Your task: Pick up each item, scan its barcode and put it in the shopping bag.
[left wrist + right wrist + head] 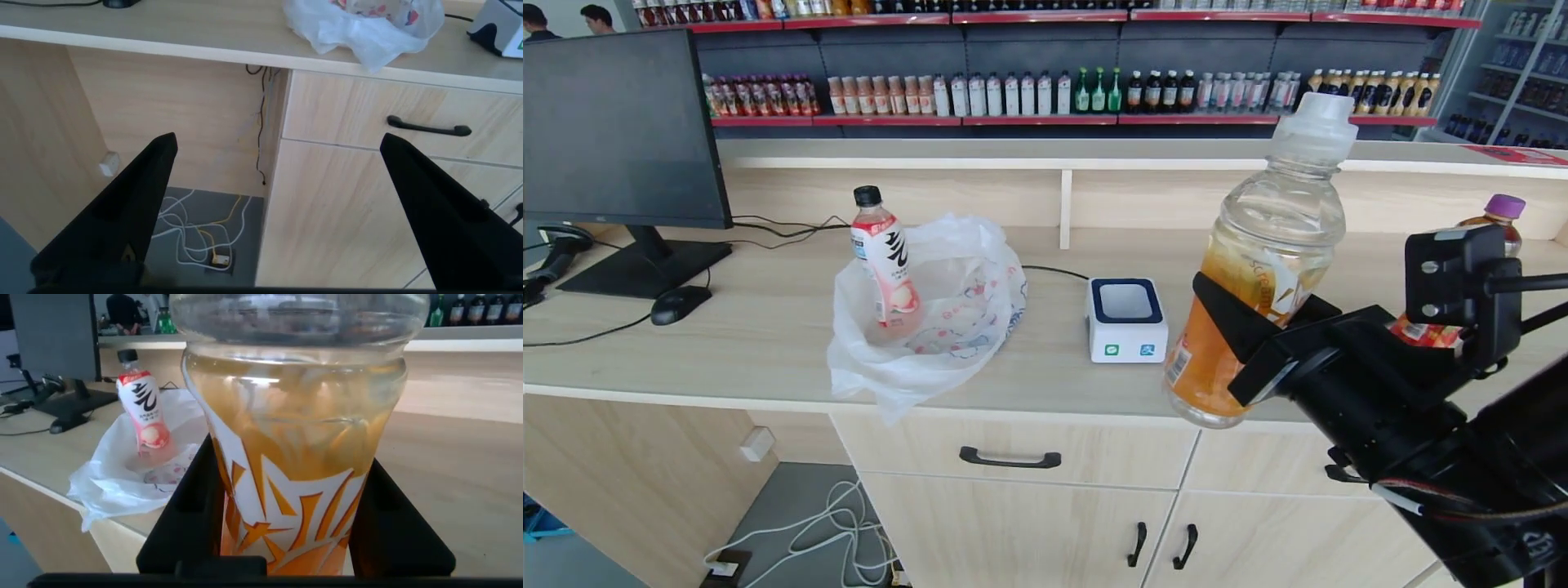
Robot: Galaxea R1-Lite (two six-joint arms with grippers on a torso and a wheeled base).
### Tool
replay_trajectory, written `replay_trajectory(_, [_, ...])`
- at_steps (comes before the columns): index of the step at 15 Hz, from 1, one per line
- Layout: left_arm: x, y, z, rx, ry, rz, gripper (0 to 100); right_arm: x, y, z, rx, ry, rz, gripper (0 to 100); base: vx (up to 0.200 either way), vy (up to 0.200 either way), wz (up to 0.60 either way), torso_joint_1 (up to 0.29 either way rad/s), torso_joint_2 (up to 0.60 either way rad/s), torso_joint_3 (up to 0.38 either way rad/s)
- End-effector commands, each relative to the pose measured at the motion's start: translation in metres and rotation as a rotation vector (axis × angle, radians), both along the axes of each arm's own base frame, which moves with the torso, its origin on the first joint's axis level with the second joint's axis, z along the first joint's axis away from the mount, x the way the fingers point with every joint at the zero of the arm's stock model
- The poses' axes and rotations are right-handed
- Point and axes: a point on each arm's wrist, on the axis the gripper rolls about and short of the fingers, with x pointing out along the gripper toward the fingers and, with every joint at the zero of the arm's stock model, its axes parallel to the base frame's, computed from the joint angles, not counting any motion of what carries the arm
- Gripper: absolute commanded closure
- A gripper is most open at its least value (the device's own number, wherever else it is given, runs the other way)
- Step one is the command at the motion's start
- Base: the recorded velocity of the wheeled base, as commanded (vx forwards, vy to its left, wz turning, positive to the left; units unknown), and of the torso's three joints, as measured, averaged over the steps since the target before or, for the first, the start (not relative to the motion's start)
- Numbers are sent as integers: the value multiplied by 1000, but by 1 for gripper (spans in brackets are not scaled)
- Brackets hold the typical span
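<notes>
- Head view, hidden: the purple-capped bottle point(1500, 214) is mostly behind the right arm's hardware, so only its cap and shoulder are clear. The far finger of the right gripper point(1262, 318) is masked by the orange drink bottle point(1270, 245).
- Head view, room: pale wood counter point(768, 335) with a monitor point(621, 131), a mouse point(680, 304) and a white scanner box point(1125, 320). Stocked drink shelves point(1054, 91) run behind it.
- Head view, bag: the shopping bag point(968, 327) sits open, left of the scanner box, with its front hanging over the counter edge. A pink bottle point(885, 261) leans inside it.
- Head view, right arm: the right gripper is clamped on the orange drink bottle's lower half. The bottle is tilted, right of the scanner box and apart from it, and its base looks clear of the counter.
- Left wrist view: the left gripper point(278, 204) is spread wide with nothing between its fingers. It is low, facing the cabinet front below counter level, with cables point(204, 237) on the floor.
- Right wrist view: the bottle's cap is cut off. Black fingers point(192, 506) press on both sides of the label, with the bag and pink bottle beyond.
</notes>
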Motion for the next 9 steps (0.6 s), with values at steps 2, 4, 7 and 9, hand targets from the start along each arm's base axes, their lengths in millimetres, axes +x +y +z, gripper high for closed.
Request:
replay_trajectory(2, [0, 0, 0, 0, -1, 0, 0, 1, 1, 1, 0, -3, -1, 100, 0, 100, 0, 4, 4, -4])
replay_trajectory(4, [0, 0, 0, 0, -1, 0, 0, 2, 2, 2, 5, -7, -1, 100, 0, 0, 0, 0, 0, 0])
replay_trajectory(7, [0, 0, 0, 0, -1, 0, 0, 2, 2, 1, 3, -4, -1, 100, 0, 0, 0, 0, 0, 0])
replay_trajectory(9, [0, 0, 0, 1, -1, 0, 0, 2, 2, 2, 5, -7, -1, 100, 200, 0, 0, 0, 0, 0])
